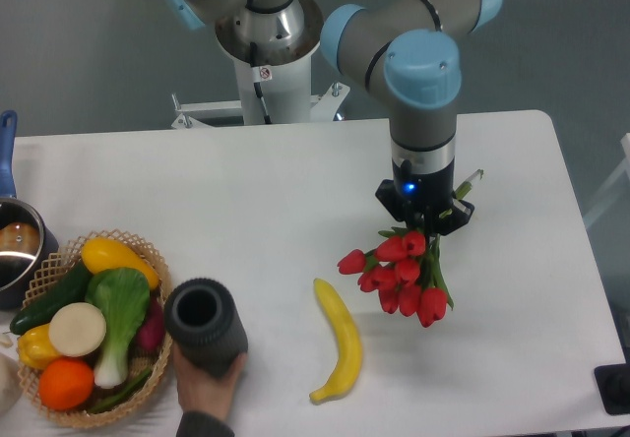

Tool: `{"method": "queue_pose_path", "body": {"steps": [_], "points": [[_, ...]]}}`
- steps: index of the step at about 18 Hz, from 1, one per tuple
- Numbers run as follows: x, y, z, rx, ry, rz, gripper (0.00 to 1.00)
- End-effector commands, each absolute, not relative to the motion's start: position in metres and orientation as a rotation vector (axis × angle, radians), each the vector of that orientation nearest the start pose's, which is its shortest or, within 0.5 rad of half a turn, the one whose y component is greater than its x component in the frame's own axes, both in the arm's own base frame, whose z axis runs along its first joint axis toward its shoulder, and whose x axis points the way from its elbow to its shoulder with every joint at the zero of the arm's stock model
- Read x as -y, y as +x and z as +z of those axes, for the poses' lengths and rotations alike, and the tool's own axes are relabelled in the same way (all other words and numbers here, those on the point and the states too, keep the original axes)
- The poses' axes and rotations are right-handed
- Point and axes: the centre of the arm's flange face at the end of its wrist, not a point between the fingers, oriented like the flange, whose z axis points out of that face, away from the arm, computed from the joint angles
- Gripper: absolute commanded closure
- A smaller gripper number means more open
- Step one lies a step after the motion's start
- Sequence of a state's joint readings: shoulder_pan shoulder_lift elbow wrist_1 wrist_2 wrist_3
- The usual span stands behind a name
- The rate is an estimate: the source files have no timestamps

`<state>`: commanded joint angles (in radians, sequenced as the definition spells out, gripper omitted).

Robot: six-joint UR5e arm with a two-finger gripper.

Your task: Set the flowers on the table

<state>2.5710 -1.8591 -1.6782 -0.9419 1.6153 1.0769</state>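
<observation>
Red tulips (402, 272) with green stems, yellow banana (338, 341), white surface (246, 211), dark grey ribbed cylinder (204, 326), tan woven basket (138, 252), orange fruit (66, 383), light-blue arm joints (421, 67)

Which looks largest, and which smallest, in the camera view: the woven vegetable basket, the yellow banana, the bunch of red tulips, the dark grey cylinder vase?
1. Woven vegetable basket.
2. Bunch of red tulips, nearer the camera in the gripper, so unsure against the next two.
3. Yellow banana and dark grey cylinder vase look alike.
</observation>
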Motion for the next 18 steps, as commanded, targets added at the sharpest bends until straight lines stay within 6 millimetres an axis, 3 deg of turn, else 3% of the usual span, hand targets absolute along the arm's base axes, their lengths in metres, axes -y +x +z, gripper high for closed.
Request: {"method": "queue_pose_path", "body": {"steps": [5,8,9,12,13,14,18], "points": [[-0.439,-0.440,0.324,-0.103,-3.054,0.287,1.00],[-0.438,-0.441,0.301,-0.093,-3.076,0.238,1.00],[-0.439,-0.441,0.295,-0.096,-3.079,0.227,0.94],[-0.437,-0.439,0.286,-0.100,-3.076,0.195,0.40],[-0.436,-0.437,0.283,-0.100,-3.078,0.188,0.12],[-0.436,-0.437,0.283,-0.086,-3.078,0.187,0.00],[-0.439,-0.442,0.289,-0.082,-3.027,0.286,0.00]]}}
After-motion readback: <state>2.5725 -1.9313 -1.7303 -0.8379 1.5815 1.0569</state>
